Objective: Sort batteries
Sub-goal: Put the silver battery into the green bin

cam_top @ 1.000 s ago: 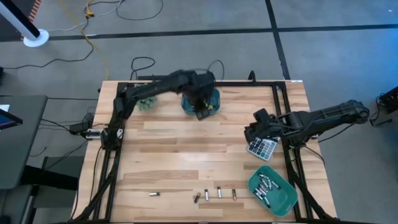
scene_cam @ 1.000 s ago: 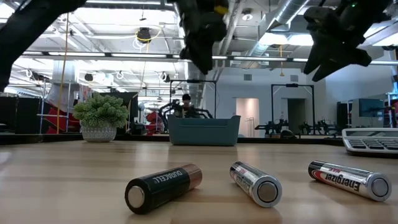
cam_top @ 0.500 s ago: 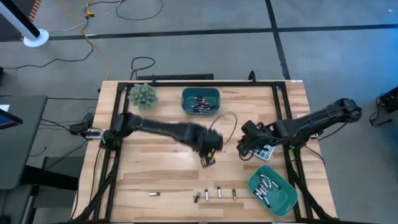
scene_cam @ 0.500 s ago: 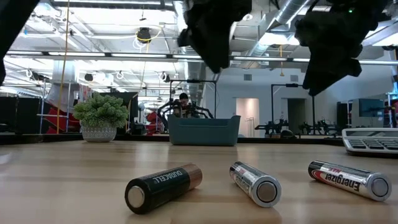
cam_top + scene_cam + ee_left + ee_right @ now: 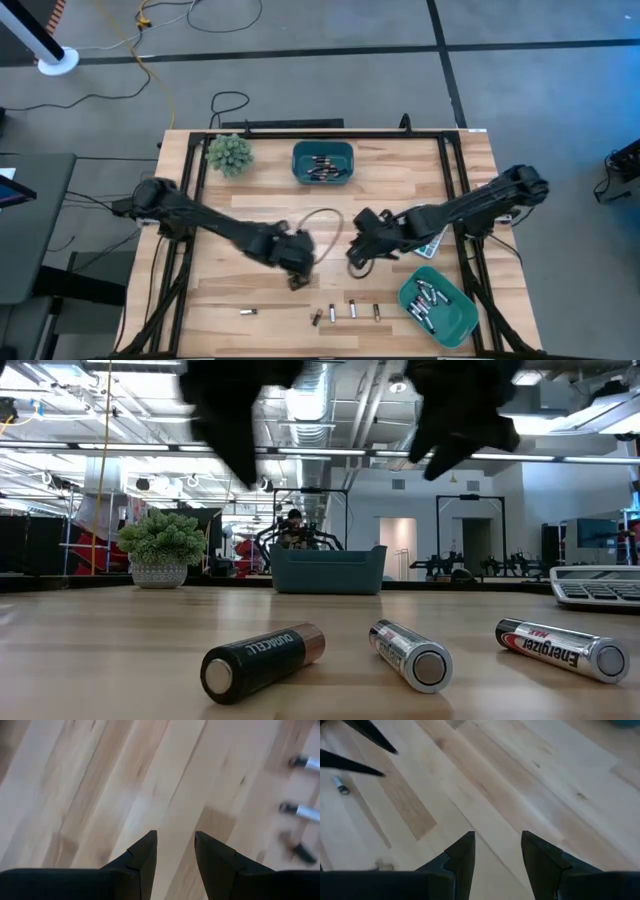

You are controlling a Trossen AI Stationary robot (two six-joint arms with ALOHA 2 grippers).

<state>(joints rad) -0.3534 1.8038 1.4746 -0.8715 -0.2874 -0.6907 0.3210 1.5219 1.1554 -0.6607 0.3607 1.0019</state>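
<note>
Wooden table (image 5: pixel 250 210) bare around both empty, parted claws (batteries (image 5: pixel 352 311) probably edgeward).

Both arms are dark, near-black, built of slender tubular links with bulkier joint housings; a thin dark cable loops free between the two wrists over the desk. Left tool (image 5: pixel 175 851): two matte black fingers, wedge-shaped, tapering to blunt tips, each with a stepped notch on its inner face. Right tool (image 5: pixel 497 851): same pattern, black tapered fingers (image 5: pixel 462 855) with a small notched step near the tip, set on a flat black body.
</note>
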